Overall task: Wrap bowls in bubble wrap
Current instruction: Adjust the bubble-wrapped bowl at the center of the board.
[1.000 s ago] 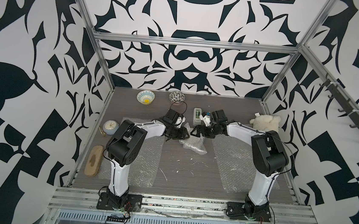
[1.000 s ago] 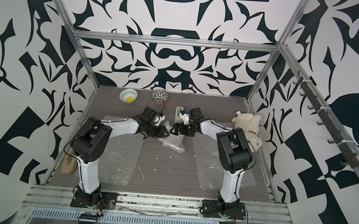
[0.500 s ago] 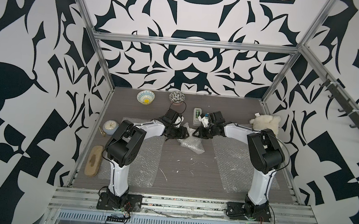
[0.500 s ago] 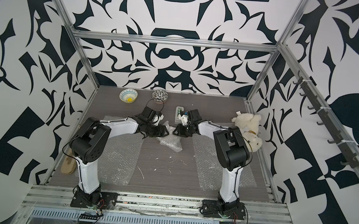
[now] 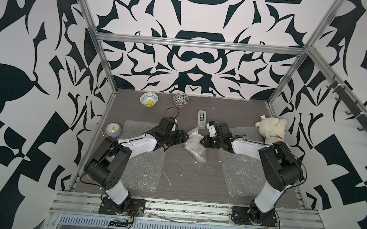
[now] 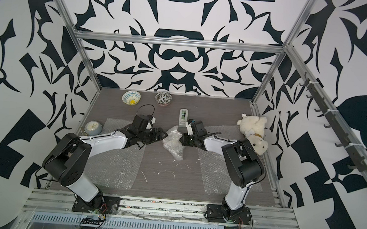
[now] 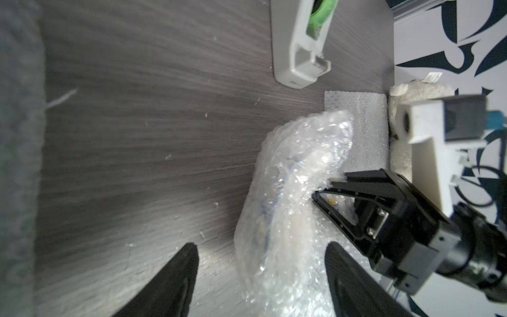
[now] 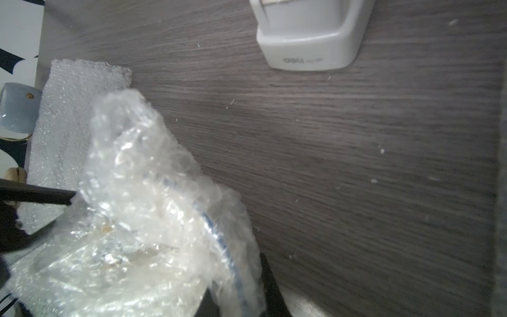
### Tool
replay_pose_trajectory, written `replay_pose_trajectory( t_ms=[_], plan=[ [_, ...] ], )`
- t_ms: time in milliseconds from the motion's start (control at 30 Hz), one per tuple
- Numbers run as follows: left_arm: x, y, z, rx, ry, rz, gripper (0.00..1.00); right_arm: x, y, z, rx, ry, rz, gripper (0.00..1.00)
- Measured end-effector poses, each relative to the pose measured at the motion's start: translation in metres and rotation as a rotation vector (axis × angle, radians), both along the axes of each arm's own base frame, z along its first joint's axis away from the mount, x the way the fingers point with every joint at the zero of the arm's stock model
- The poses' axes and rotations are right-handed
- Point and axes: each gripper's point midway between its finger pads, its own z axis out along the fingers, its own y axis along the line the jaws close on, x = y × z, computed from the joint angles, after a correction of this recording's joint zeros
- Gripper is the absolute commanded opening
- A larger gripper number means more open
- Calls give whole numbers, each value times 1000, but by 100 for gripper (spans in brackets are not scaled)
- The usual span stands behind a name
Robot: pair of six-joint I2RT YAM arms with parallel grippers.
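Bubble wrap (image 5: 194, 144), likely slippery over a fragile bowl (image 8: 219, 241): your right gripper (image 7: 325, 189) pinches a loose fold, probably the best hold, while your left gripper (image 7: 260, 248) stands open.

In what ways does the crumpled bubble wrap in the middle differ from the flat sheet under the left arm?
The crumpled bundle is bunched and whitish; the flat sheet lies spread, see-through. A blue rim shows through the bundle; no bowl shows on the sheet. The right gripper pinches the bundle; nothing grips the sheet. Both are bubbled plastic.
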Motion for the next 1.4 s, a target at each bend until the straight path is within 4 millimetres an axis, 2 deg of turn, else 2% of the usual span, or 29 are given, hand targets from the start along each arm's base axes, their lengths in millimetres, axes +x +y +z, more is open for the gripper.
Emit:
replay_pose_trajectory(
  t_ms=[133, 300, 433, 700, 733, 800, 867, 967, 1233, 1400],
  plan=[
    [-6, -8, -12, -52, 51, 7, 78, 0, 5, 0, 22, -43, -63, 8],
    [-13, -13, -16, -98, 74, 15, 78, 1, 7, 0, 48, -72, -138, 8],
    [-11, -16, -19, -113, 79, 22, 77, -1, 9, 0, 52, -91, -189, 7],
    [-6, -20, -34, -122, 96, 37, 61, -6, 8, 1, 58, -120, -276, 6],
    [-5, -20, -33, -127, 90, 37, 60, -6, 8, 0, 60, -121, -284, 8],
    [-3, -21, -35, -126, 81, 37, 53, -6, 7, 0, 66, -119, -292, 21],
    [0, -20, -37, -119, 71, 36, 51, -6, 9, 2, 78, -117, -292, 31],
    [5, -15, -39, -103, 61, 48, 51, -6, 11, 3, 94, -107, -280, 39],
    [11, -13, -37, -42, 37, 22, 50, -5, -4, -1, 132, -28, -250, 50],
    [18, -10, -33, 6, 19, 11, 51, -7, -25, 15, 164, 19, -251, 53]
  ],
)
